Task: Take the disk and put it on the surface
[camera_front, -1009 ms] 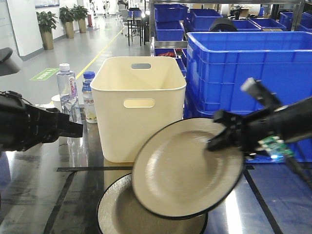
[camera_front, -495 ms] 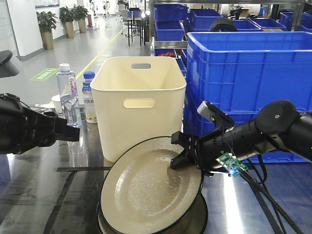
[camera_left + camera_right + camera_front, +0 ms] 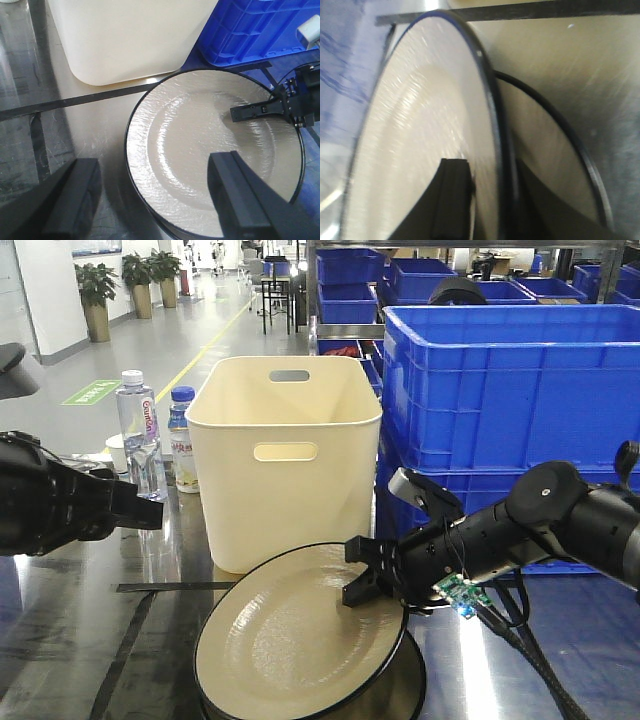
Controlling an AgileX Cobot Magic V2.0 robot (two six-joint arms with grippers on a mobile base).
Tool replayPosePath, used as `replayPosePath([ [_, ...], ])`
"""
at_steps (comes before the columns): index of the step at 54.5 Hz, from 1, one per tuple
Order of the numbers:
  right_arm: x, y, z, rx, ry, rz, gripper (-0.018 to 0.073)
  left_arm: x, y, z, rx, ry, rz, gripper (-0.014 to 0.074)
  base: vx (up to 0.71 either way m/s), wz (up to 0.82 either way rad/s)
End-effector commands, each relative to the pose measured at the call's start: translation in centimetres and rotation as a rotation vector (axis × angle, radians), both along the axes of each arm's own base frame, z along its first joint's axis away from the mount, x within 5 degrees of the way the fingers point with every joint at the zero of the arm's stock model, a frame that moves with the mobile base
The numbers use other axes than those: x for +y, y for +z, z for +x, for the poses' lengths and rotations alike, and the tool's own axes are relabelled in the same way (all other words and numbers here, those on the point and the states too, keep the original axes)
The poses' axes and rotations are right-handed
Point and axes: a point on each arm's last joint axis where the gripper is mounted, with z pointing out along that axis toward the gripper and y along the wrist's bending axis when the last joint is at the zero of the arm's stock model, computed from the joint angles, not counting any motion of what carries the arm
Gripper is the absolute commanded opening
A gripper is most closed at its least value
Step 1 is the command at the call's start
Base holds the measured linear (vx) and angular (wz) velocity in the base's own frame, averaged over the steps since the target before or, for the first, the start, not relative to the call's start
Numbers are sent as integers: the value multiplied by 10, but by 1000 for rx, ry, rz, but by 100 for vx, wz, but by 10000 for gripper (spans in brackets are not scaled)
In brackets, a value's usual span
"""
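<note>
The disk [image 3: 290, 645] is a cream plate with a black rim. It lies clearly tilted on top of a second, similar plate [image 3: 412, 692] that rests on the glossy dark surface [image 3: 70, 640]. My right gripper [image 3: 365, 585] is opening at the disk's far right rim, one finger on its face and one behind it [image 3: 492, 172]. The left wrist view shows the disk [image 3: 200, 145] and that finger from above. My left gripper [image 3: 140, 510] hovers at the left, open and holding nothing [image 3: 155, 167], with the disk's left edge below its fingers.
A cream plastic bin [image 3: 285, 455] stands just behind the plates. Stacked blue crates [image 3: 500, 390] fill the right rear. Two water bottles [image 3: 138, 430] stand to the left of the bin. A black tape line [image 3: 160, 587] crosses the surface.
My right gripper has come down and to the left with the disk, from raised and steeply tilted to lower but still tilted over the lower plate. The left arm has barely moved.
</note>
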Motion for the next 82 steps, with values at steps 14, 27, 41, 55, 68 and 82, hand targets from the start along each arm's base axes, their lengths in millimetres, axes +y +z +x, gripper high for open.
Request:
replayPosePath([
  [14,-18,16,-1,-207,149,-282,528,2,21,-8,-114,11,-47,563,0,0],
  [27,-30,47,-14,-322,147,-379,538,2,20,-8,-102,8,-41,563,0,0],
  [41,-38,103,-46,-480,102,-344,529,2,20,-8,-102,9,-34,563,0,0],
  [55,-51,161,-91,-667,47,-307,501,5,23,-6,-155,28,-7,514,0,0],
  [68,-58,184,-117,-741,31,-291,264,8,38,-10,-268,52,-45,127,0,0],
  [82,-58,186,-120,-741,35,-291,29,9,41,-13,-285,54,-61,-10,0,0],
])
